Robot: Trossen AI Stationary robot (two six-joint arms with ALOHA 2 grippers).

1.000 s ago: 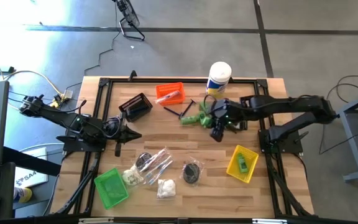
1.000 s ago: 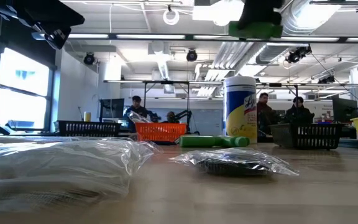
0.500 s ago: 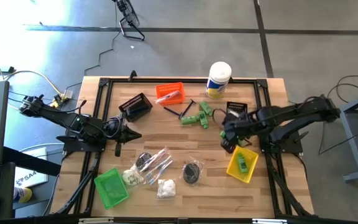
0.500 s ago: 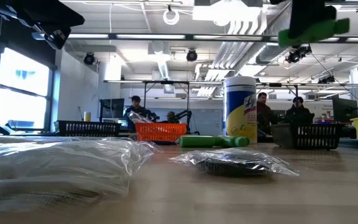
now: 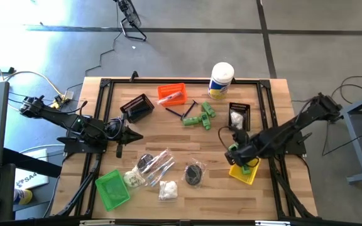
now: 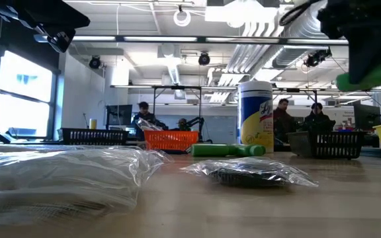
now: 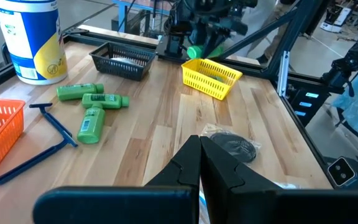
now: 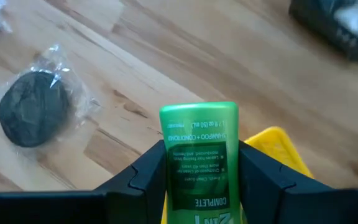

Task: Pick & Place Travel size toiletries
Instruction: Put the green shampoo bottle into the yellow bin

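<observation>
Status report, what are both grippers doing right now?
Right gripper shut on green bottle, above yellow bin. Left gripper shut, idle. Nothing blocking.

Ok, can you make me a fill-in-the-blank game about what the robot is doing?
The right gripper holds a ____ bottle.
It hangs over the ____ bin.
The left gripper holds ____.
The razor on the table is ____.
Missing words: green, yellow, nothing, blue.

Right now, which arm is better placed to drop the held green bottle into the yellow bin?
Right. Its end effector is shut on the green plastic shampoo bottle at the yellow mesh bin. The left end effector is shut, holds nothing, and sits across the wooden table.
</observation>
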